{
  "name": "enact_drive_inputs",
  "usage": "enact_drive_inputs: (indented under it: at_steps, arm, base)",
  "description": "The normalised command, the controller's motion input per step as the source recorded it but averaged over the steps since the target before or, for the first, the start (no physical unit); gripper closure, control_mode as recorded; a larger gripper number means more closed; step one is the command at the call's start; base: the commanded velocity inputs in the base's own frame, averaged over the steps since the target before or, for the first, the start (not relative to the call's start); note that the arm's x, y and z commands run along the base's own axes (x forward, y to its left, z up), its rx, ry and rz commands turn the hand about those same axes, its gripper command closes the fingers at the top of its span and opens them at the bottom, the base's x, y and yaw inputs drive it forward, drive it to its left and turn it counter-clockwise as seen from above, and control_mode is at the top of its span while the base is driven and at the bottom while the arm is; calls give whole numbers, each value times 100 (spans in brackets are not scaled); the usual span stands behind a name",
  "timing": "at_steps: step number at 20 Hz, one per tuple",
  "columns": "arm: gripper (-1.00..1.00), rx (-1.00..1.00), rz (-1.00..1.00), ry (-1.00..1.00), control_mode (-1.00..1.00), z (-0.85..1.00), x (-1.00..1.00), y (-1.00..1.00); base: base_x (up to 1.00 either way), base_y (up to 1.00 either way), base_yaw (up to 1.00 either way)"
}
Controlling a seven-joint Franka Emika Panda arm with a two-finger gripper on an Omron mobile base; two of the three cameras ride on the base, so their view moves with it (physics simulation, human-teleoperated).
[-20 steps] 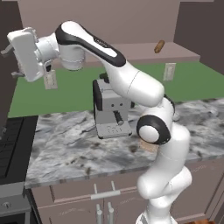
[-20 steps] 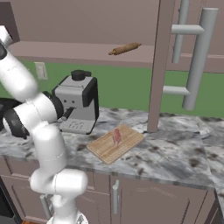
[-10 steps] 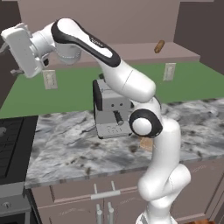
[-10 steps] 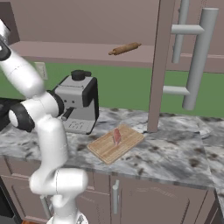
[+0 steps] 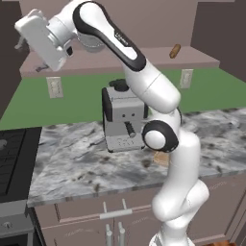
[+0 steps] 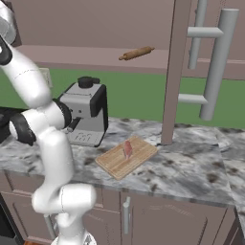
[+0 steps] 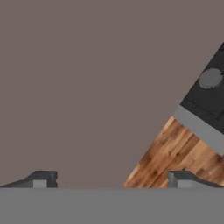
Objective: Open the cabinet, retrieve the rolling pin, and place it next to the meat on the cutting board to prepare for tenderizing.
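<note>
Swinging further up and to the right since a moment ago, the white arm is now carrying its hand high beside the upper shelf's (image 5: pixel 120 60) left end, and the gripper (image 7: pixel 111 181) is facing a flat mauve-brown panel with wooden floor showing past its slanted edge. Its fingers (image 7: pixel 41 179) are standing spread apart, gripping nothing. The rolling pin (image 6: pixel 136 53) is lying on the shelf inside the cabinet (image 6: pixel 179 72), whose door is standing open with its bar handle (image 6: pixel 217 62) toward the camera. Below, the meat (image 6: pixel 128 149) is resting on the cutting board (image 6: pixel 115 162), near the counter (image 6: pixel 191 167) front edge, just right of the coffee machine (image 6: pixel 86 117). Bare marble is stretching to the board's right.
</note>
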Motion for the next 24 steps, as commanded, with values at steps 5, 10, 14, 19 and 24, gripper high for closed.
enact_drive_inputs:
  at_steps: [5,10,14,19,24]
  arm:
    - [-100,-8,-21,0,-100,-24,-17,-39]
    - [-100,-16,-11,-21,-100,-90,-3,-3]
    - [-100,-7,-6,-42,-100,-100,-4,0]
    - [-100,-8,-13,-42,-100,-49,-31,-17]
    - [-100,-3,-18,-20,-100,1,-40,-39]
  base:
    - [0,0,0]
    - [0,0,0]
    - [0,0,0]
    - [0,0,0]
    - [0,0,0]
